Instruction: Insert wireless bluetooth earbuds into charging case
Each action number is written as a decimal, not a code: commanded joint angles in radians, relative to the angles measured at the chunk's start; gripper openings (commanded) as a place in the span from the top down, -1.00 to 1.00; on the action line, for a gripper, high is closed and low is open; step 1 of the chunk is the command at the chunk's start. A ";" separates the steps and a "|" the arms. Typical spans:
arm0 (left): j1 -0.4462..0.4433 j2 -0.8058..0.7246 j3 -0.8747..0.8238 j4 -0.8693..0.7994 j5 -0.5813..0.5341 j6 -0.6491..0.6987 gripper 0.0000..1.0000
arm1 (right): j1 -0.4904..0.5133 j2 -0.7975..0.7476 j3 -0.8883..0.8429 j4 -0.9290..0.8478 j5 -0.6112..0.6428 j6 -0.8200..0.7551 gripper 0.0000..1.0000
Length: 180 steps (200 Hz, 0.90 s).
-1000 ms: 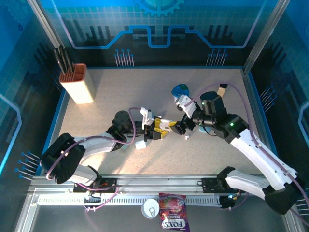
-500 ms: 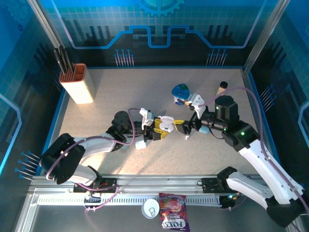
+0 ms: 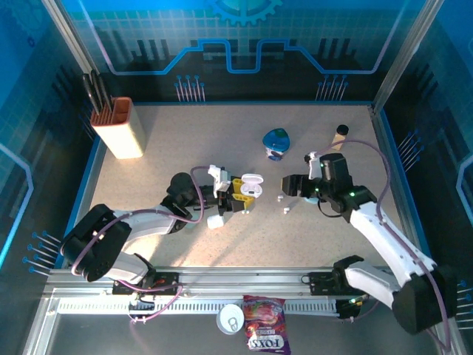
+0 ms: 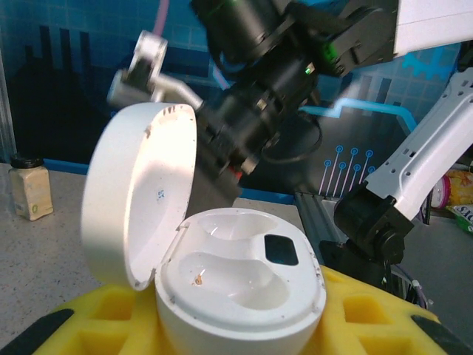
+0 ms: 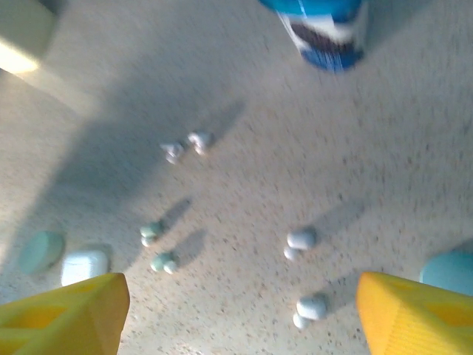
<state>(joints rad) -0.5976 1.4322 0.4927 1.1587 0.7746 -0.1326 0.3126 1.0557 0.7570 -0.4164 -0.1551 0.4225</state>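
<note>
Speckled beige tabletop (image 3: 185,140) sits inside a blue-lit enclosure. The left gripper (image 3: 244,194) is closed narrowly around the white charging case (image 4: 236,288), with its yellow pads (image 4: 111,314) against the shell. The lid (image 4: 140,200) stands open and both wells are empty. Just right of the case, the right gripper (image 5: 236,318) has its jaws spread wide with nothing between them. Below it, earbuds (image 5: 299,240) lie scattered on the table, white and pale teal, too blurred to show stems. A blue-and-white bottle (image 5: 325,29) is cut off at the top edge.
</note>
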 commanded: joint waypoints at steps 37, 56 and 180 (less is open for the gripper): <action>0.008 -0.018 -0.013 0.000 -0.004 0.040 0.27 | 0.008 0.273 0.044 -0.136 -0.001 0.154 -0.50; 0.008 -0.027 -0.017 -0.010 -0.006 0.049 0.27 | 0.016 0.321 0.032 -0.125 -0.006 0.186 -0.44; 0.007 -0.036 -0.015 -0.033 0.003 0.065 0.26 | 0.054 0.510 0.066 -0.024 -0.082 0.203 -0.25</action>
<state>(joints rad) -0.5972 1.4311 0.4877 1.1259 0.7746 -0.0971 0.3489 1.5402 0.7822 -0.4530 -0.2012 0.6178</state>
